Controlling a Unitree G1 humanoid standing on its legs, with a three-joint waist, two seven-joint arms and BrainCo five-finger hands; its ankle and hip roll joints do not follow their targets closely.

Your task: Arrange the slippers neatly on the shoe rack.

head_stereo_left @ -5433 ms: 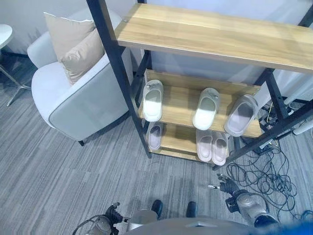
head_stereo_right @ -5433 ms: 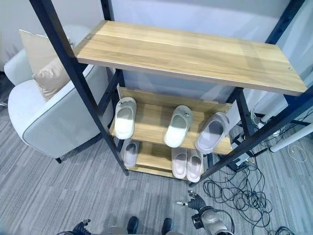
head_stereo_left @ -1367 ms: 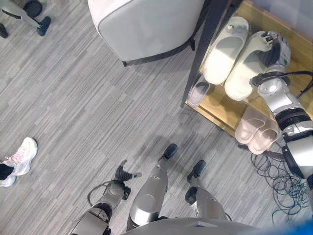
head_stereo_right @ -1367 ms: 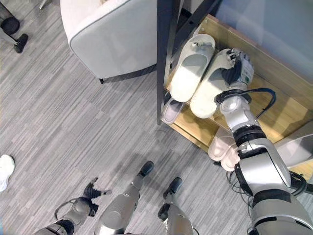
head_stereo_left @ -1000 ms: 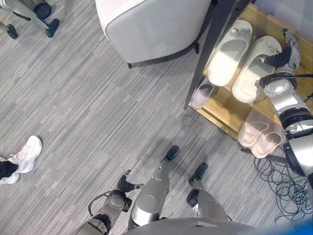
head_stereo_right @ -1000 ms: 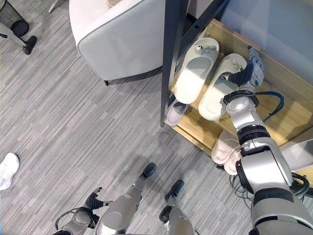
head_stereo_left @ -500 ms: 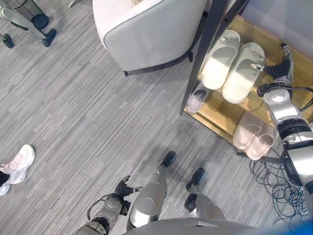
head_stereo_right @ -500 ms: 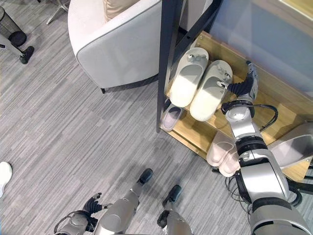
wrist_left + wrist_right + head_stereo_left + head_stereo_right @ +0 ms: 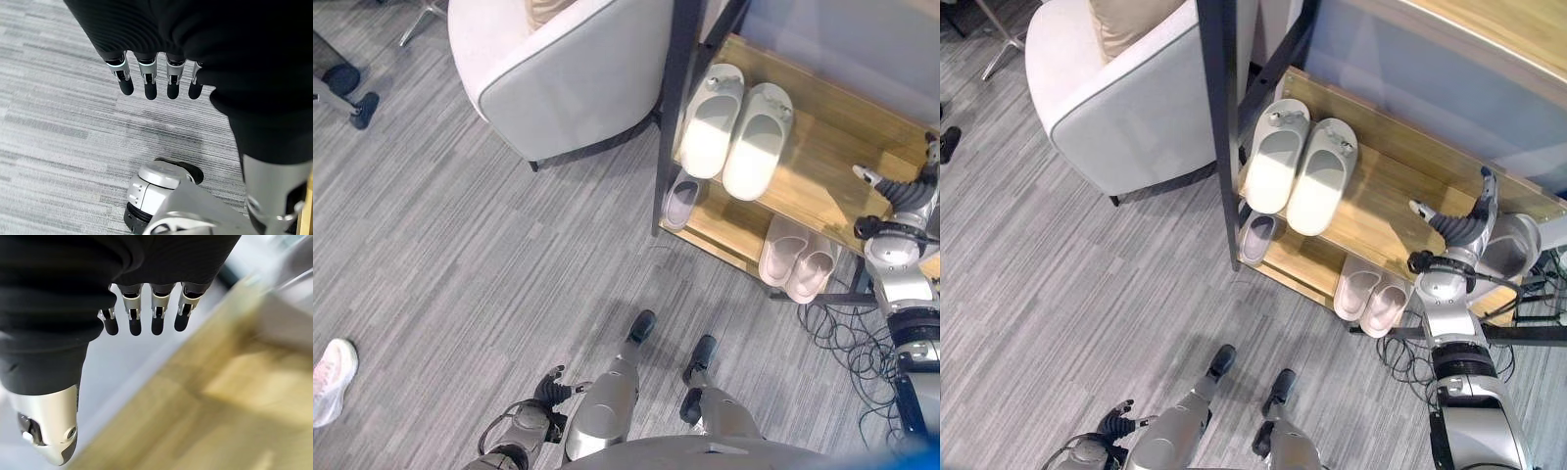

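cream slippers [image 9: 734,132] sit paired at 12 o'clock on the shoe rack [image 9: 1400,186], toes in, looks tidy. right hand [image 9: 1464,223] hovers with fingers apart beside the grey slipper [image 9: 1511,245] at 3 o'clock, probably next. left hand [image 9: 154,78] hangs relaxed, empty.

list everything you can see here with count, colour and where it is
shoe rack: one, wood shelves on a black frame, upper right
cream slippers: two, side by side on the middle shelf
pink slippers: two, paired on the bottom shelf
grey slipper: one, bottom shelf, by the post
grey slipper: one, middle shelf, right end
armchair: one, pale grey, left of the rack
cushion: one, beige, on the armchair
right hand: open, over the middle shelf
left hand: open, low over the floor
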